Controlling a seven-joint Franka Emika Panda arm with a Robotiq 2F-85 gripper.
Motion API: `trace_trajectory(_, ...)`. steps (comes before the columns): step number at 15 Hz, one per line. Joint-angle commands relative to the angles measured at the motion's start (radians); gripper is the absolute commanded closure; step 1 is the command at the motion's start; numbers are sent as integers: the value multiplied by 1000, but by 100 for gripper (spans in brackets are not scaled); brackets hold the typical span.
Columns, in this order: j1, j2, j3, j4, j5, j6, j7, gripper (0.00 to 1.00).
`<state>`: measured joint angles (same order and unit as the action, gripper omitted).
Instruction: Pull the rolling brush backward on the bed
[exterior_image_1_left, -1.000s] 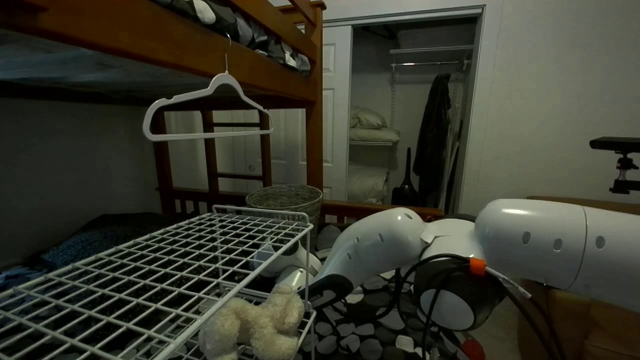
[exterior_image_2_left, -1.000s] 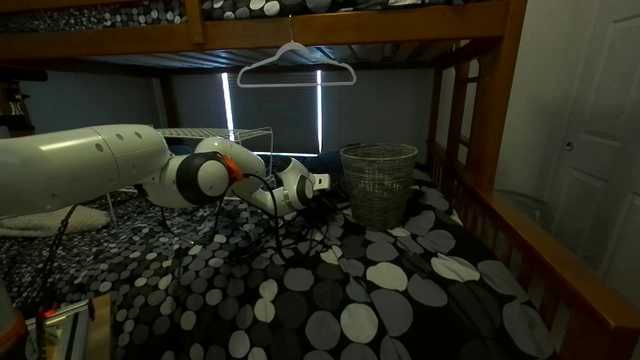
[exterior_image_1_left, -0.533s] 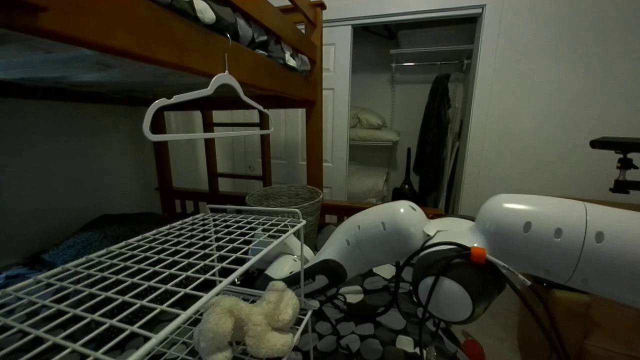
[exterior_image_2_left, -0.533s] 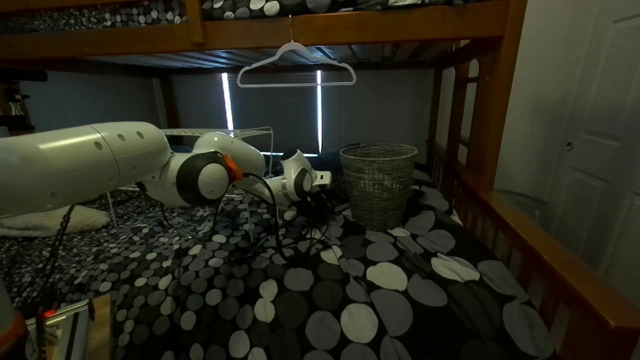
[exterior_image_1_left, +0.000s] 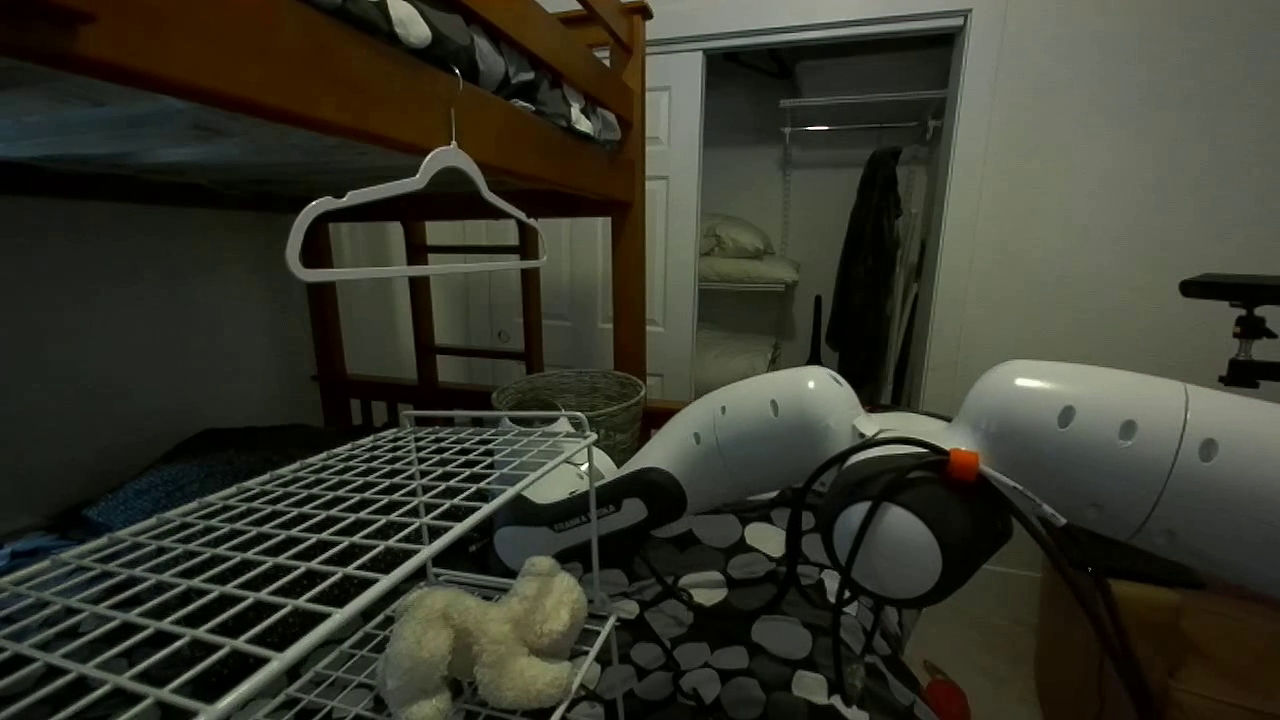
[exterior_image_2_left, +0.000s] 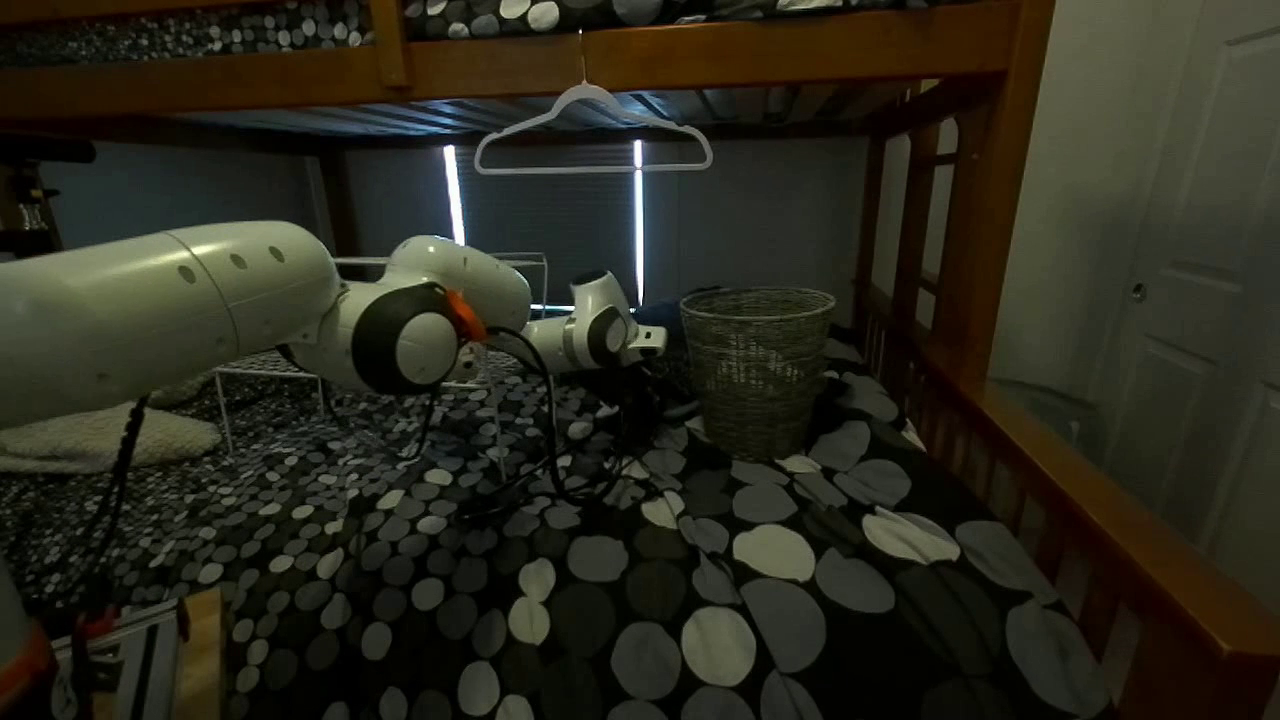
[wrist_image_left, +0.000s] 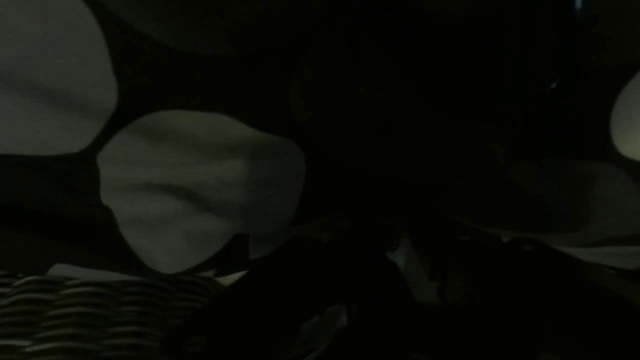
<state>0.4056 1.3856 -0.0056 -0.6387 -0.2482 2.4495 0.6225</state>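
The wide black cloth bedcover (exterior_image_2_left: 600, 580) carries a print of grey and white ovals. The round wicker basket (exterior_image_2_left: 755, 390) is grey-brown, with a woven pattern. The long wooden bunk rail (exterior_image_2_left: 700, 58) is orange-brown. The flat wire rack (exterior_image_1_left: 400, 573) is white, in grid pattern, and the slim clothes hanger (exterior_image_2_left: 595, 170) is white also.

The arm (exterior_image_2_left: 390, 340) rose beside the basket (exterior_image_2_left: 757, 380), baring more bed (exterior_image_1_left: 730, 650). In an exterior view, the rack (exterior_image_1_left: 430, 554) and plush toy (exterior_image_1_left: 495, 638) slid left relative to the basket.

Low bed (exterior_image_2_left: 590, 525), wrinkled black cover (exterior_image_2_left: 700, 610) with grey and white ovals; reddish-brown wooden rail (exterior_image_2_left: 1085, 510) at one edge
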Motion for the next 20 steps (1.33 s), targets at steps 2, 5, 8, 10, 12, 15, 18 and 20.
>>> trace_trajectory(2, -19, -81, 55, -66, 31, -137, -37, 94)
trace_trajectory(5, -30, -111, 73, -81, 34, -185, -36, 94)
trace_trajectory(8, -46, -144, 104, -111, 54, -253, -40, 94)
trace_trajectory(10, -55, -169, 122, -145, 69, -291, -41, 94)
trace_trajectory(12, -63, -196, 129, -188, 72, -303, -35, 94)
trace_trajectory(15, -67, -210, 122, -223, 62, -221, -17, 65)
trace_trajectory(18, -61, -201, 93, -229, 30, -124, -18, 37)
trace_trajectory(20, -56, -174, 66, -216, 4, -45, -19, 21)
